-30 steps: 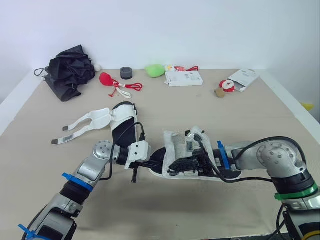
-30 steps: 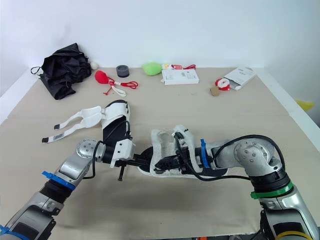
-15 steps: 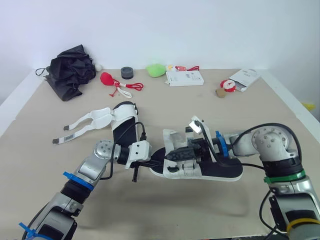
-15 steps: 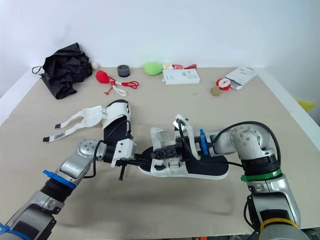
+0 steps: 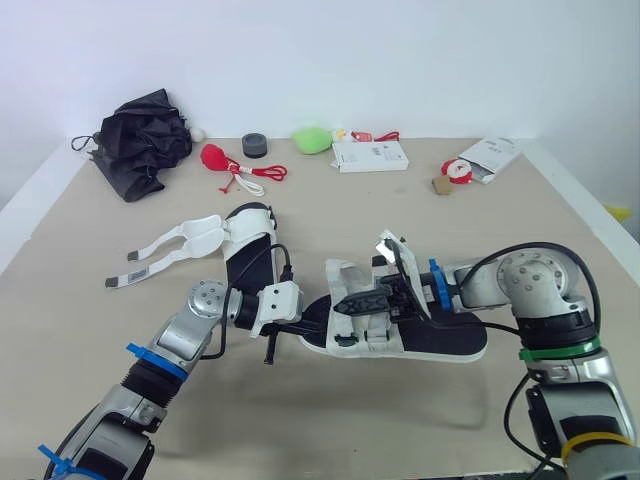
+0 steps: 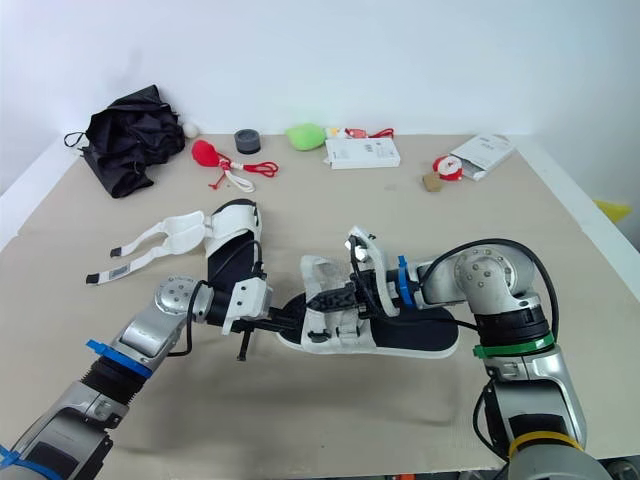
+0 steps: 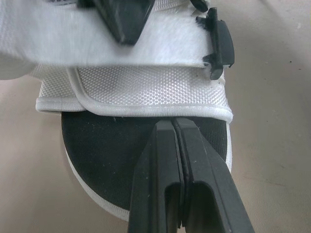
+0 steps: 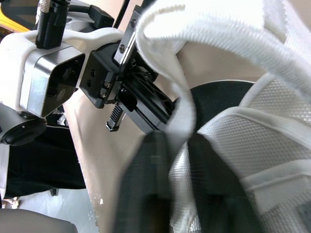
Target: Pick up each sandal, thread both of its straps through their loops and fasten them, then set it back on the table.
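Near sandal (image 5: 430,338): black footbed, white sole edge, white mesh straps. It lies flat on the table (image 5: 330,430) at the centre front, toe toward the robot's left.
Its strap (image 8: 165,58): white, lifted off the upper and curving up and over. The right gripper (image 5: 352,300) is closing on it, the band passing between the two black fingers.
Left gripper (image 5: 312,323): at the toe end of the same sandal. The fingers (image 7: 165,160) are pressed together with nothing seen between them. Their tips sit over the black footbed, just at the hem of the white front band.
Buckle (image 7: 219,46): black plastic, at the end of the front band.
Far sandal (image 5: 246,240): same make, lying on the table behind the left arm. Both of its straps are unfastened and trail out flat toward the robot's left.
Back edge of the table, from the robot's left to right:
- a crumpled black umbrella (image 5: 140,145)
- a red item with a red and white cord (image 5: 225,165)
- a small black disc (image 5: 253,146)
- a green object (image 5: 312,140)
- a white box (image 5: 367,156)
- a small red and white item (image 5: 457,171)
- a white packet (image 5: 490,153)
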Controlling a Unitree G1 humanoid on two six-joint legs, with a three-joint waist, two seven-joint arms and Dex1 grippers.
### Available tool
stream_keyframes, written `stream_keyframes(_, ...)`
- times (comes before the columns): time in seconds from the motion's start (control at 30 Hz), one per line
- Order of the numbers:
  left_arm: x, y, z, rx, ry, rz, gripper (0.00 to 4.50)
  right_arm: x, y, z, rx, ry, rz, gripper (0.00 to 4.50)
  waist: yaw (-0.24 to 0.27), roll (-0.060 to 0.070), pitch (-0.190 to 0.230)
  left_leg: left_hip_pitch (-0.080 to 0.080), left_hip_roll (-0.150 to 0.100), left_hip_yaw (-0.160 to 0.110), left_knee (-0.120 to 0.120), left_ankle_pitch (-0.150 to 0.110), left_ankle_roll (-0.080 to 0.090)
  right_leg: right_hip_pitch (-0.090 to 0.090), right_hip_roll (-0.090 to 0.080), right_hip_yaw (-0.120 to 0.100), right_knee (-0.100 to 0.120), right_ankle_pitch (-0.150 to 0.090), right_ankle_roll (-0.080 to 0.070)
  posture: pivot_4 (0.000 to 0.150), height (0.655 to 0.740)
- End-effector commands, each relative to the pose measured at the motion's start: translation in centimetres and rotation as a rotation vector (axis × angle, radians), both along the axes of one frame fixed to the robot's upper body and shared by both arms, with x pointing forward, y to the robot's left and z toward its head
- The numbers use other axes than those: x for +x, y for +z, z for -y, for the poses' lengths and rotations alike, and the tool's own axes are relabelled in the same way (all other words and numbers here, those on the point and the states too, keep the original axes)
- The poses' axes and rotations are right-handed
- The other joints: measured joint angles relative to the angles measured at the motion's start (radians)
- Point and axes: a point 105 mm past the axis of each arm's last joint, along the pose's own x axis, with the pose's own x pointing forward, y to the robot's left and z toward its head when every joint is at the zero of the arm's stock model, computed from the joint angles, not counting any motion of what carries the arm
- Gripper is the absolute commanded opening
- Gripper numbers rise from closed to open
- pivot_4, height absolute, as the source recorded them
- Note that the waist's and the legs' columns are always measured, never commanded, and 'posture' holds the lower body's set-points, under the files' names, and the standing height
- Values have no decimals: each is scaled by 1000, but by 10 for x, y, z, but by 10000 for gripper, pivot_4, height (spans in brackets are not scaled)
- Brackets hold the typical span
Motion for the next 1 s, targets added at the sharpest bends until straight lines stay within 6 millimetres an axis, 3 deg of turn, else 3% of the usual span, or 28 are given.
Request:
stream_keyframes(0.03, -9, -46, -19, 148, 51, -135, 0, -2, 9, 0, 22, 16, 30, 649, 0, 0, 0, 0, 0, 0, 0, 0, 0, 0, 0, 0, 0, 0, 0, 1500, 7400)
stream_keyframes(0.3, -7, -48, -20, 149, 57, -137, 0, -27, 7, -4, 19, 126, 19, 649, 0, 0, 0, 0, 0, 0, 0, 0, 0, 0, 0, 0, 0, 0, 0, 1500, 7400)
stream_keyframes(0.63, -5, -48, -19, 148, 54, -136, 0, -23, -19, 1, -105, 74, 47, 649, 0, 1, 0, 0, 0, 0, 0, 0, 0, 0, 0, 0, 0, 0, 0, 1500, 7400)
stream_keyframes(0.9, -5, -45, -20, 148, 53, -135, 0, -30, -5, -2, -39, 134, 90, 649, 0, 2, -1, 1, 0, 0, 0, 0, 0, 0, 0, -1, 0, 0, 0, 1500, 7400)
stream_keyframes(1.0, -6, -44, -19, 147, 51, -134, 0, -37, 1, -3, 6, 173, 103, 9504, 0, 2, -1, 0, 0, 0, 0, 0, 0, 0, 0, -1, 0, 0, 0, 1500, 7400)
